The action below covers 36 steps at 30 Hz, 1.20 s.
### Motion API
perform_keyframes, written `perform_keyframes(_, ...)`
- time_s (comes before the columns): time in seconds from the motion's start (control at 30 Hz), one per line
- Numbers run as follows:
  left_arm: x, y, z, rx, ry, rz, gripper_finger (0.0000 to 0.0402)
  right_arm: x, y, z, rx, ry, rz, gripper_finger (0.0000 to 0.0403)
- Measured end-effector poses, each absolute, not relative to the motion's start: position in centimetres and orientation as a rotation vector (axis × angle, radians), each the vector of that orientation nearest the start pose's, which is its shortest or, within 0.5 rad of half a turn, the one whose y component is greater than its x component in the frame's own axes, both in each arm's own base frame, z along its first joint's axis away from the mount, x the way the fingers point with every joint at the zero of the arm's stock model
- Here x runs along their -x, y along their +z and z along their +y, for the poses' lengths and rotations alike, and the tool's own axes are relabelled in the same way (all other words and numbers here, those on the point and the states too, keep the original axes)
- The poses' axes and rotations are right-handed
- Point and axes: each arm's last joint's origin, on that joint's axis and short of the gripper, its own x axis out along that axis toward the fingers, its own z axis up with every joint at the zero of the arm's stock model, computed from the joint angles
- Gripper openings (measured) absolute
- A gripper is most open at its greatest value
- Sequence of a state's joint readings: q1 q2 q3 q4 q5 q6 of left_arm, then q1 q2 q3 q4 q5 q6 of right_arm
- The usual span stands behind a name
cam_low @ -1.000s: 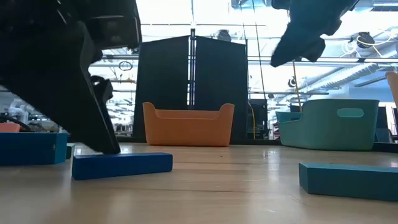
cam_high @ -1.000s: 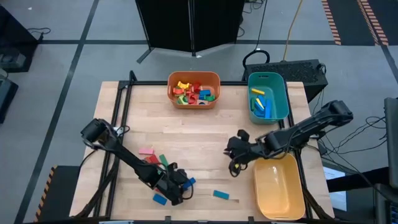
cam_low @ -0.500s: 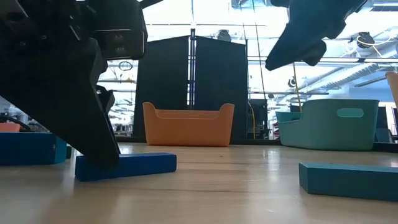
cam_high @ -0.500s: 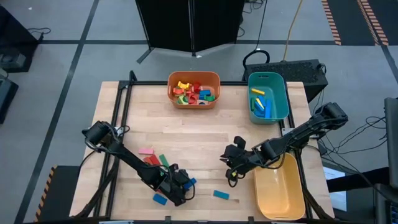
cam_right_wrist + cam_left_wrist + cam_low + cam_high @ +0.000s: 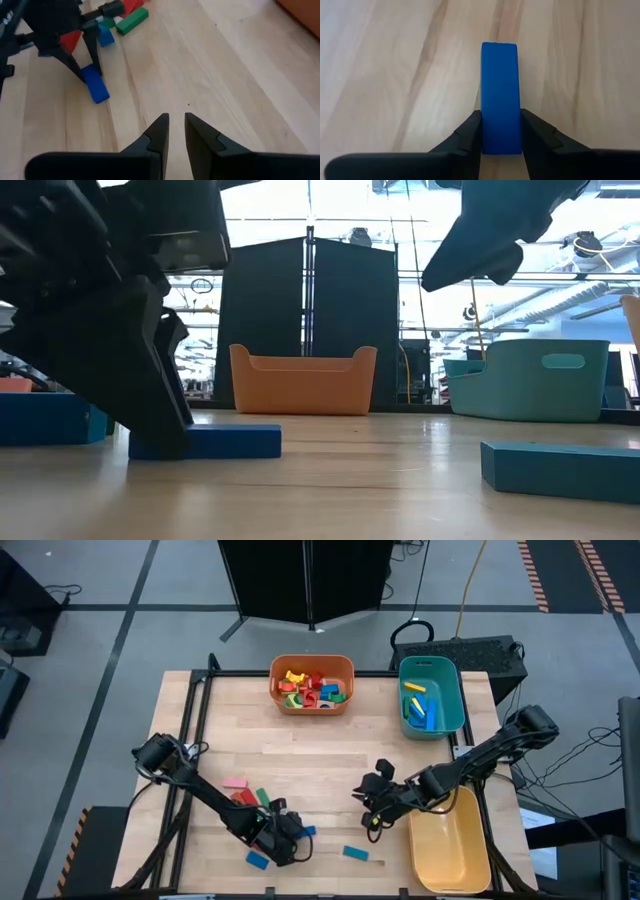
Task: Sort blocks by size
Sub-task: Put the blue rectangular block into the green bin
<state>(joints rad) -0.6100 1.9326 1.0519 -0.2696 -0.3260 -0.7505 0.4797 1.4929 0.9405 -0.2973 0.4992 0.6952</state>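
Near the table's front left, my left gripper [image 5: 292, 840] is shut on a small blue block [image 5: 500, 95] that lies flat on the wood [image 5: 215, 442]. Loose blocks lie around it: pink [image 5: 235, 783], red [image 5: 243, 797], green [image 5: 262, 797], another blue [image 5: 257, 860] and a teal one [image 5: 355, 853]. My right gripper [image 5: 372, 820] hangs above the table right of centre, beside the yellow bin, shut with only a slit between its fingers [image 5: 176, 122] and nothing in them. My left gripper pinches the blue block's two long sides [image 5: 485, 135] between its two fingers, at the end nearest the wrist. The fingers [image 5: 160, 425] slant steeply down from above. The block lies flat on the table, its free end pointing away from the gripper.
An orange bin [image 5: 312, 685] with mixed blocks stands at the far edge's middle, and a teal bin [image 5: 430, 695] with blue and yellow blocks at the far right. An empty yellow bin [image 5: 450, 840] stands at the near right. Bare wood lies in the table's middle.
My right gripper has gone a little toward the table's near edge and down, then held still. My left gripper's fingers have come in against the blue block, which has shifted slightly on the table.
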Motion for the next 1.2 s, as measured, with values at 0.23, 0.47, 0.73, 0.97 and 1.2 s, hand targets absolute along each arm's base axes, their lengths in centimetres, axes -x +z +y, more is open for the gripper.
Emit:
perform_keyframes(0.23,-29.6,12.7,-18.6,0.051,0.116,1.007,0.0099,-28.3,20.8,13.1,-0.119,-0.208,0.703,0.0049)
perform_keyframes(0.47,-30.4,16.2,-16.1,0.060,0.067,0.950,0.0098,-29.5,20.9,14.6,0.109,-0.058,0.591,0.0049)
perform_keyframes(0.73,-32.1,18.7,-11.8,0.096,-0.061,0.907,0.0097,-29.5,21.4,15.2,0.490,-0.026,0.533,0.0050)
perform_keyframes(0.97,-34.0,19.3,-6.3,0.150,-0.142,0.869,0.0097,-29.4,21.0,14.5,0.805,-0.122,0.582,0.0079)
perform_keyframes(1.2,-34.9,19.7,-0.6,0.191,-0.246,0.802,0.0097,-29.7,20.5,12.4,0.879,-0.163,0.693,0.0165)
